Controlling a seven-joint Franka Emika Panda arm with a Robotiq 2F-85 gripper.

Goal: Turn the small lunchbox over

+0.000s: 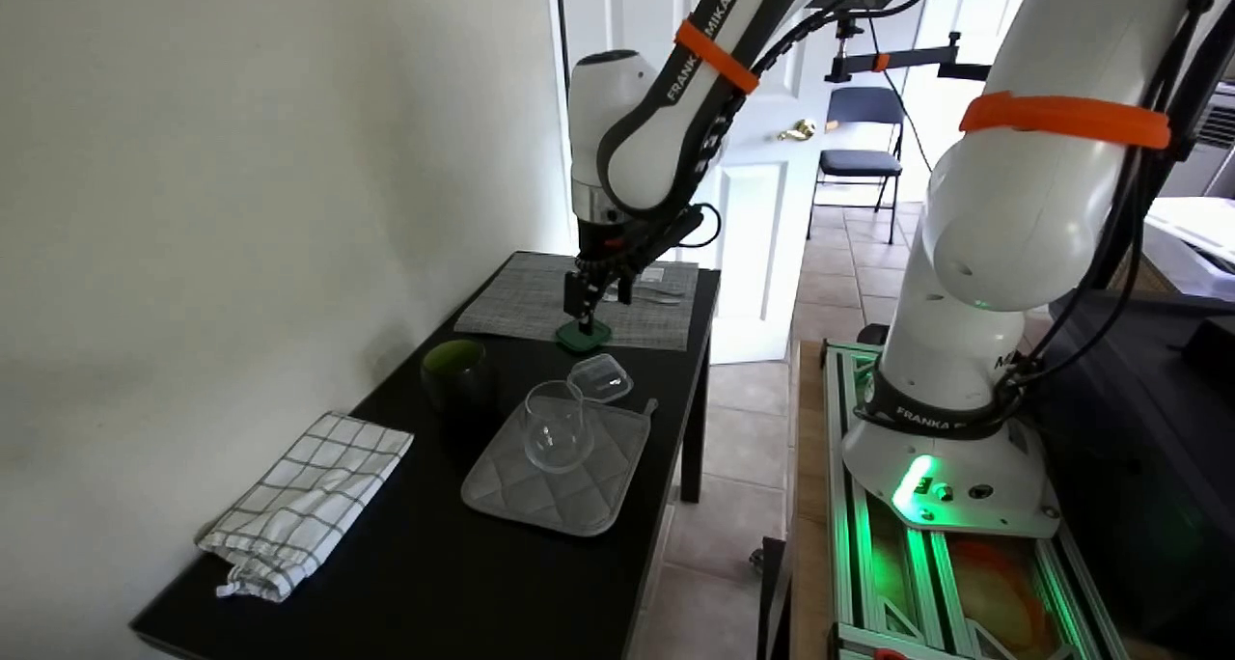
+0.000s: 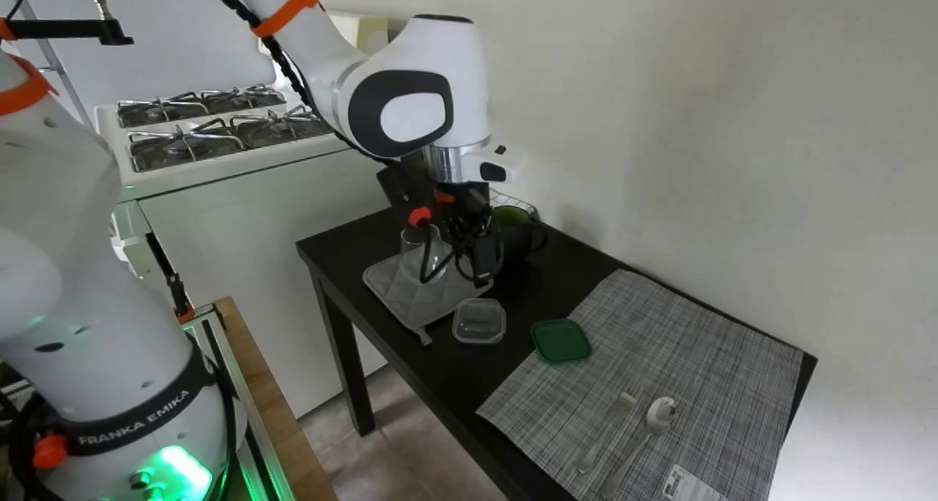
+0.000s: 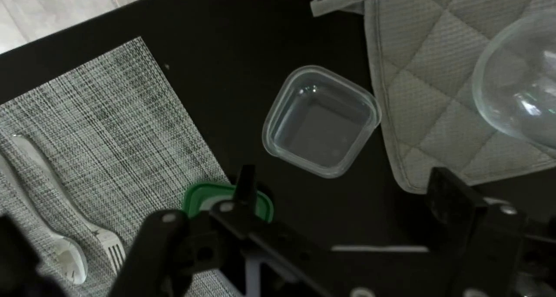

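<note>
In an exterior view I find the lunchbox (image 1: 600,378) on the black tabletop (image 1: 463,583), between the grey pad (image 1: 569,506) and the green lid (image 1: 583,342). The glass (image 1: 558,436), standing on the pad, is the tall obstacle close to it. A mug (image 1: 455,380), dark with a green inside, stands nearer the wall (image 1: 289,158), and a checked cloth (image 1: 314,506) lies folded further along.

In an exterior view my arm (image 2: 410,98) hangs in front of the mug and hides part of it. The lunchbox shows whole, near the lid but apart from it; the lid lies partly on the mat (image 2: 703,362). A stove (image 2: 198,138) stands beyond the tabletop.

In the wrist view my pincer (image 3: 343,184) is spread wide, covering part of the lid. The lunchbox lies apart from it: clear plastic, shallow, square with rounded corners and a thick rim, one corner just beside the pad. I can't tell which way up it is. The pad is quilted cloth in stitched diamonds; the mat, a coarse grey weave, carries a fork (image 3: 66,196) and a spoon (image 3: 69,255).
</note>
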